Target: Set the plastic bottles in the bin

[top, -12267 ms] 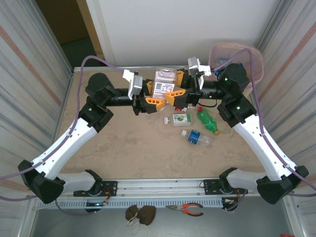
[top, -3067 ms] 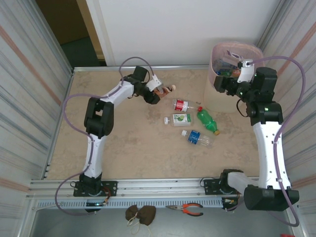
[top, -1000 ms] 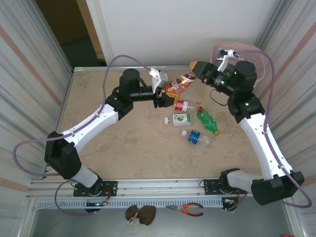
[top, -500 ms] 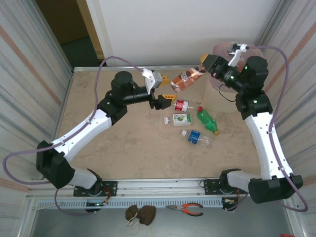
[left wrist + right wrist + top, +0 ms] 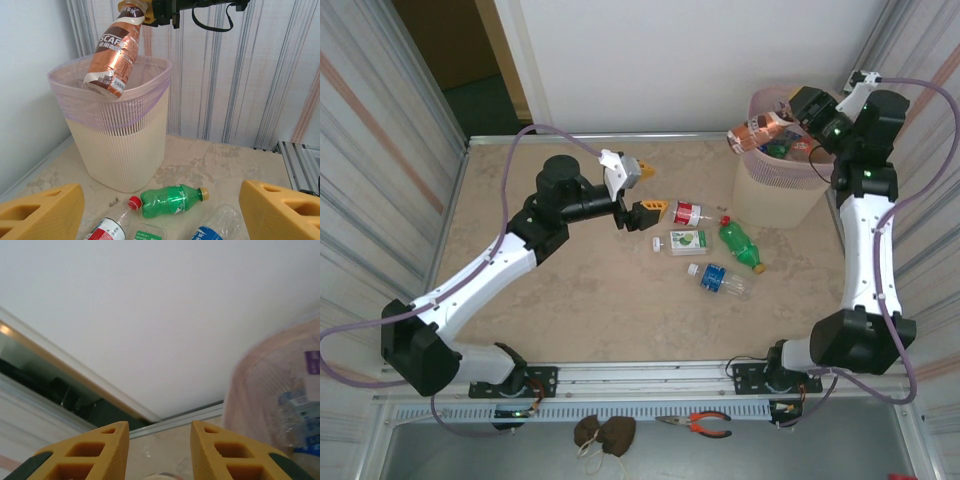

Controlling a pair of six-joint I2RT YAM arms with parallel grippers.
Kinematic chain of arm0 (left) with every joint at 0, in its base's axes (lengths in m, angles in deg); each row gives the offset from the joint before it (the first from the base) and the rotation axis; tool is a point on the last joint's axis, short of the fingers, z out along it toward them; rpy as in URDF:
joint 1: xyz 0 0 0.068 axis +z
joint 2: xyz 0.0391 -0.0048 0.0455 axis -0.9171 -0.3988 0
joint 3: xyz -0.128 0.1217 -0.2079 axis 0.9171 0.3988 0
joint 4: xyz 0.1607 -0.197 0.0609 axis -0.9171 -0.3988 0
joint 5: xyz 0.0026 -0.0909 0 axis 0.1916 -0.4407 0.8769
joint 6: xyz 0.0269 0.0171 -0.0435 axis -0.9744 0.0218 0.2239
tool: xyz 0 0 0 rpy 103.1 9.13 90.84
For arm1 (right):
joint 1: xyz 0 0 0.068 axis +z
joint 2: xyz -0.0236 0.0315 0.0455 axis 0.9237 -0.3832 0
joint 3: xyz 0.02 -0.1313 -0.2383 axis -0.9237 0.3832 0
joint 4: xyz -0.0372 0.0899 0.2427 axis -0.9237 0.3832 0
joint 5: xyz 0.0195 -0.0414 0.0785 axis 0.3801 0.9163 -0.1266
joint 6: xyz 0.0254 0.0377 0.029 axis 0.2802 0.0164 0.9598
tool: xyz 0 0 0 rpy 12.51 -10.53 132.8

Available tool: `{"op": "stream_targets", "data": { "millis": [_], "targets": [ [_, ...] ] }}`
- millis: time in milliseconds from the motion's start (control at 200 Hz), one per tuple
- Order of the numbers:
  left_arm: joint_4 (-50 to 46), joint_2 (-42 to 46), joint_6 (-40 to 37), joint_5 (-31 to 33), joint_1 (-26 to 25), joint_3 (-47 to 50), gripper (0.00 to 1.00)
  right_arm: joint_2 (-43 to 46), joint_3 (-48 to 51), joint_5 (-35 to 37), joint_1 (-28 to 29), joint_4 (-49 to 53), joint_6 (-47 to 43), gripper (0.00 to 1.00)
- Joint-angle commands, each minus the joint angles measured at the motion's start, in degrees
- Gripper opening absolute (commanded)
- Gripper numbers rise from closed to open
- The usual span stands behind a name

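The right claw (image 5: 792, 118) has carried the brown-labelled plastic bottle (image 5: 758, 133), pinched by its cap end, over the tall beige perforated bin's (image 5: 770, 195) rim, ready to drop. The left claw (image 5: 653, 190), now wide and empty, hangs well apart from the bin.

A lab test cell: tan table (image 5: 570, 300) fenced by striped and plain white walls (pliers (image 5: 695, 425) lying out front).

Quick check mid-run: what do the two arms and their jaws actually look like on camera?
They match. The left arm and the right arm each have long white links between bulky black joints. A thin purple cable loops loosely along each arm. The jaws are blocky yellow-orange wedges with rectangular cut-out pockets, dark at the base.
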Motion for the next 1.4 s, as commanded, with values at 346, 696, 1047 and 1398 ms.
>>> {"op": "stream_targets", "data": {
  "millis": [346, 696, 1047, 1398],
  "targets": [
    [-1.0, 2.1, -2.2, 1.2, 0.2, 1.3, 0.81, -4.7, -3.8, 8.4, -3.6, -6.0, -11.7, 0.22],
    [-1.3, 1.3, -2.2, 0.3, 0.8, 0.5, 0.81, -7.5, 2.4, 6.1, -0.8, -22.6, -25.3, 0.18],
    [-2.3, 3.2, -2.4, 1.2, 1.2, 1.6, 0.81, -12.2, 5.0, 1.1, 6.2, -30.2, -47.5, 0.23],
    [-2.7, 4.5, -2.5, 1.7, 1.8, 2.5, 0.81, -10.9, 14.6, -2.0, 7.7, -29.9, -56.6, 0.34]
  ]
}}
